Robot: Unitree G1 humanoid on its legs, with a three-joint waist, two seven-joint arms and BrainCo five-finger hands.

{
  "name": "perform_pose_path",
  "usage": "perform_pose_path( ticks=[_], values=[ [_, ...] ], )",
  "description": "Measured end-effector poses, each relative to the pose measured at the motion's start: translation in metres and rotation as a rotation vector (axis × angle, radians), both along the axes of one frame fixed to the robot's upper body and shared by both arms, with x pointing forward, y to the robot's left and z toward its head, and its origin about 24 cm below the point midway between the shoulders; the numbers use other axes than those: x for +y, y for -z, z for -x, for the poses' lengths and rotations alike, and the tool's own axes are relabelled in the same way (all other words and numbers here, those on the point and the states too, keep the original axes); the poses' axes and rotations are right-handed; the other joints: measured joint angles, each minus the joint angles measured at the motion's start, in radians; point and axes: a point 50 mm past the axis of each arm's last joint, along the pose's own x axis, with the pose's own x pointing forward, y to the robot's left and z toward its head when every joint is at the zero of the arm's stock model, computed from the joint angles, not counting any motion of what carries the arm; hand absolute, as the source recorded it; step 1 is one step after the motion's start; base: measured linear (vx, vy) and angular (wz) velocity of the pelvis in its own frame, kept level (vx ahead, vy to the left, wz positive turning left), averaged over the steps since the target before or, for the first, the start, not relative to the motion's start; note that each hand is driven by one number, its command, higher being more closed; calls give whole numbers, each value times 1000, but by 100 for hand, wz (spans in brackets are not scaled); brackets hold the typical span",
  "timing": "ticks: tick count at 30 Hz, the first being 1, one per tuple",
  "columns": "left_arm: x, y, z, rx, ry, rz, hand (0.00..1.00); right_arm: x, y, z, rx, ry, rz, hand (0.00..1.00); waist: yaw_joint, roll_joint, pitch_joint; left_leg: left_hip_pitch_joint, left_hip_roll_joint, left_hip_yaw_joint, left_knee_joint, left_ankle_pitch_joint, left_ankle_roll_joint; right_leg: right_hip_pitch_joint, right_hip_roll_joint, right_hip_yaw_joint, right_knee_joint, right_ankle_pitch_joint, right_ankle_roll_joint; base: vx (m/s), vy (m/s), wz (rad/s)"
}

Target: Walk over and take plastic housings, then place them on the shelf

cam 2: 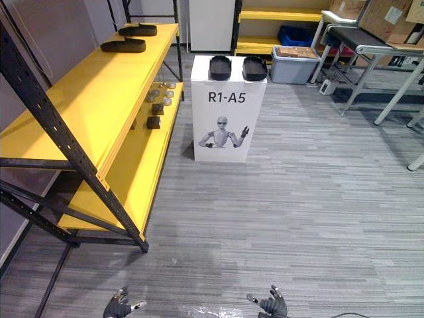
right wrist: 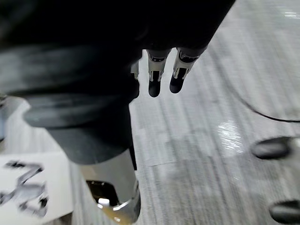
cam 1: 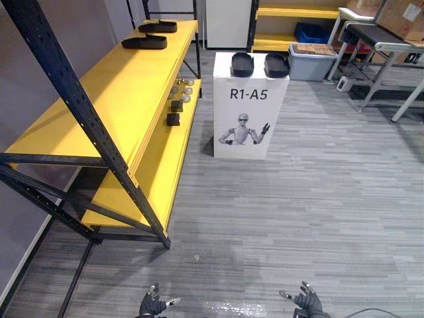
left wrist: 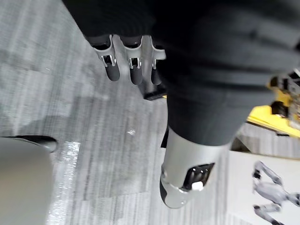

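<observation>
The left hand (cam 1: 154, 305) hangs low at the robot's side with its fingers (left wrist: 112, 65) straight and relaxed, released, grasping nothing, with the grey plank floor (cam 1: 298, 199) past the fingertips. The right hand (cam 1: 308, 303) hangs the same way on the other side, its fingers (right wrist: 154, 77) loose and apart, touching nothing. Ahead, well apart from both hands, stands a white stand (cam 1: 228, 112) with a robot figure on its front, and two black housings (cam 1: 242, 64) sit side by side on its top, just beside each other. To the left runs a yellow shelf (cam 1: 112, 99) on a black metal frame; two more housings (cam 1: 144, 42) lie at the far end of its top board, one behind the other. A lower board (cam 1: 149, 165) of the same rack carries some small parts (cam 1: 173, 119) near its far end. The rack's near black post crosses the left of the head views, close to the left hand's side. Behind the stand are a grey bin (cam 1: 311, 63) and a blue crate (cam 1: 310, 32), and tables (cam 1: 384, 40) stand at the far right. Open floor lies between the hands and the stand.
</observation>
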Motion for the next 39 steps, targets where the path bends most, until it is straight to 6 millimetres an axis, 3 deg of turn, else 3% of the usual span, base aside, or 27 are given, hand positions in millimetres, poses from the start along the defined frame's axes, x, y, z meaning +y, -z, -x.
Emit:
perform_pose_path(
  ticks=[6,22,26,27,29,31,33,35,38,39],
  values=[
    [10,-9,-9,-61,-28,-20,0,-9,-13,-15,-60,-93,66,0,0,5,21,26,-2,11,-19,0,0,21,-1,13,-16,2,3,12,8,-5],
    [10,-17,-17,-120,-40,-25,0,-16,-15,-18,-63,-109,76,0,-2,22,40,24,-1,42,-26,-2,1,10,0,50,-32,18,10,-15,9,-6],
    [10,-22,-22,-152,-42,-29,0,-15,-18,-27,-85,-97,77,0,1,27,62,-8,8,56,39,-49,3,2,4,61,-27,16,16,7,29,-13],
    [10,-24,-23,-162,-44,-29,0,-15,-20,-32,-100,-88,71,0,10,33,65,-36,19,68,96,-90,0,-20,11,75,9,-5,27,30,48,-26],
    [8,-26,-27,-180,-44,-25,0,-13,-21,-36,-112,-88,67,0,12,33,78,-71,22,71,201,-170,15,-104,8,76,218,-111,60,64,45,-14],
    [6,-26,-29,-182,-45,-18,0,-11,-21,-38,-115,-89,59,0,12,36,93,-53,22,68,224,-203,30,-195,0,57,451,-144,93,80,31,3],
    [6,-24,-25,-165,-60,-13,0,-7,-20,-37,-106,-91,48,0,8,35,109,-5,21,63,228,-236,35,-299,-40,-29,638,-156,97,191,47,6],
    [8,-25,-28,-171,-71,-15,0,-7,-21,-41,-115,-92,50,0,6,31,114,25,26,57,225,-260,35,-375,-64,-72,598,-158,92,294,6,11],
    [8,-28,-43,-201,-89,-3,0,-9,-23,-47,-122,-88,63,0,-13,40,150,98,60,17,190,-277,15,-423,-52,-113,356,-109,76,433,-69,44],
    [7,-31,-52,-213,-73,-10,0,-9,-24,-49,-122,-85,66,0,-27,31,156,157,77,-21,125,-274,-18,-438,-45,-119,165,17,78,682,-188,67]
  ],
)
